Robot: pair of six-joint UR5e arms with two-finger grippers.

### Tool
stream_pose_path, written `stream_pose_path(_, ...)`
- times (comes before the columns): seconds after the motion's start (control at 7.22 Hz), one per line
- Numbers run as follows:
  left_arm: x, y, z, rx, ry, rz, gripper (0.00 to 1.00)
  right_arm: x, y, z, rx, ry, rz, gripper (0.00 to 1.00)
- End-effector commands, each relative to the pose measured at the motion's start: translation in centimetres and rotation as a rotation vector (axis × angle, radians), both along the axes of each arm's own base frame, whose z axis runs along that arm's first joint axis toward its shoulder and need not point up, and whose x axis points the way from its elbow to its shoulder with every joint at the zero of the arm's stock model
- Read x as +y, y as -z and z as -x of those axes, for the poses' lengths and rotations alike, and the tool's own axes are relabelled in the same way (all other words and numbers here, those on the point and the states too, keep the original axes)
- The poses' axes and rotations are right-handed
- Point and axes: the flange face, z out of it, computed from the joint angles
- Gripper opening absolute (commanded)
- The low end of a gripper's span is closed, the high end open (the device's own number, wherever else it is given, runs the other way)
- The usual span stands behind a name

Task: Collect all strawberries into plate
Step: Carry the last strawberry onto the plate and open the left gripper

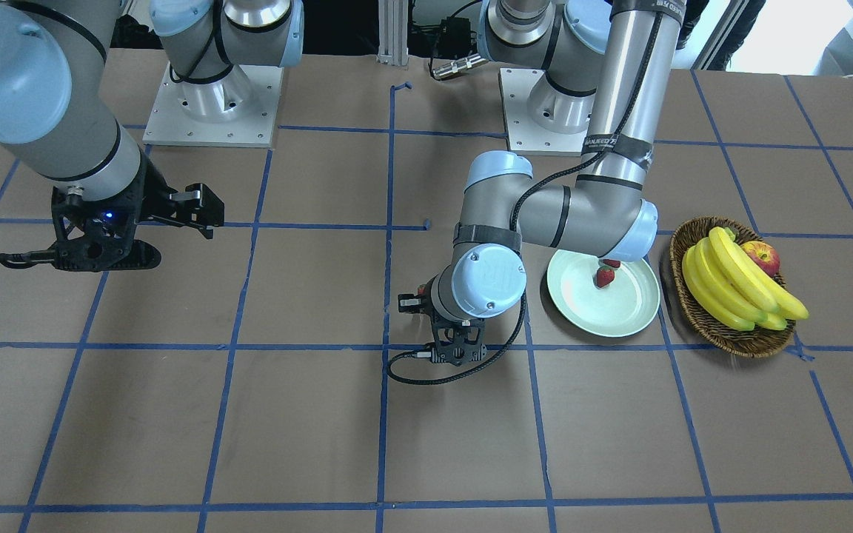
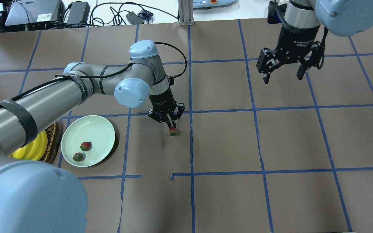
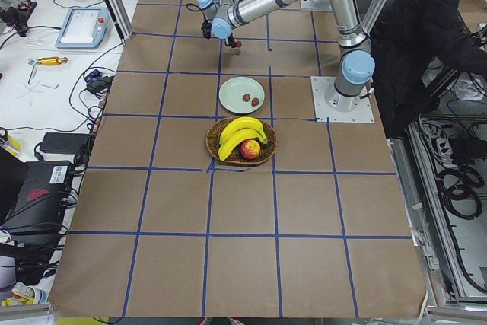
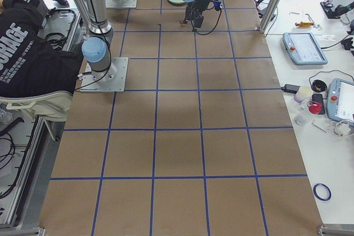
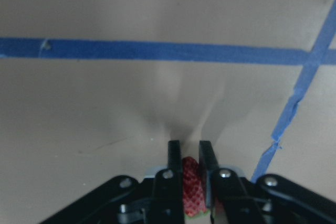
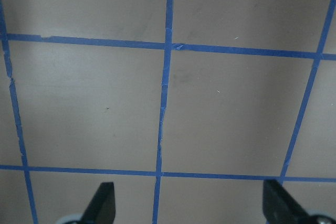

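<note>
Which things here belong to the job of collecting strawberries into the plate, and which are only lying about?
For the job:
plate
two strawberries already on it
third strawberry, gripped in the left claw

Lying about:
basket
bananas
apple

Overhead: high, looking down and forward, plate (image 2: 99, 132) at left.
Front: opposite side, plate at right; both share it.
Ends: distant, along table (image 3: 243, 211).
Wrists: close, facing table.
</note>
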Motion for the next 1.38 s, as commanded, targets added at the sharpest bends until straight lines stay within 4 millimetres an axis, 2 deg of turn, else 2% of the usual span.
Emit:
stream_pose_path(0.0,-0.6,-4.0,-0.8,-0.031,0.048,0.016,0.0,0.0,0.0,0.0,0.0,-0.002,0.001,1.0)
stream_pose_path(0.14,-0.8,-5.9,-2.9,-0.084,0.173,-0.011,0.0,0.0,0.0,0.0,0.0,-0.002,0.001,1.0)
stream_pose_path(0.28,-1.4,-6.0,-7.1,-0.107,0.217,-0.033,0.0,0.0,0.0,0.0,0.0,-0.002,0.001,1.0)
stream_pose_path(0.55,-1.8,-5.0,-15.2,-0.159,0.314,-0.088,0.0,0.0,0.0,0.0,-0.001,0.0,0.003,1.0)
stream_pose_path(0.83,-1.5,-2.8,-21.2,-0.168,0.348,-0.143,0.0,0.0,0.0,-0.1,-0.002,-0.001,0.001,1.0)
stream_pose_path(0.97,-1.7,-1.5,-22.4,-0.179,0.374,-0.16,0.0,0.0,0.1,-0.1,-0.001,-0.001,0.0,1.0)
stream_pose_path(1.11,-1.5,-1.2,-23.1,-0.207,0.411,-0.181,0.0,-0.1,0.1,-0.1,-0.002,-0.001,0.001,1.0)
stream_pose_path(1.25,-1.0,-0.5,-22.8,-0.195,0.395,-0.177,0.6,-0.1,0.1,-0.1,-0.001,-0.001,0.001,1.0)
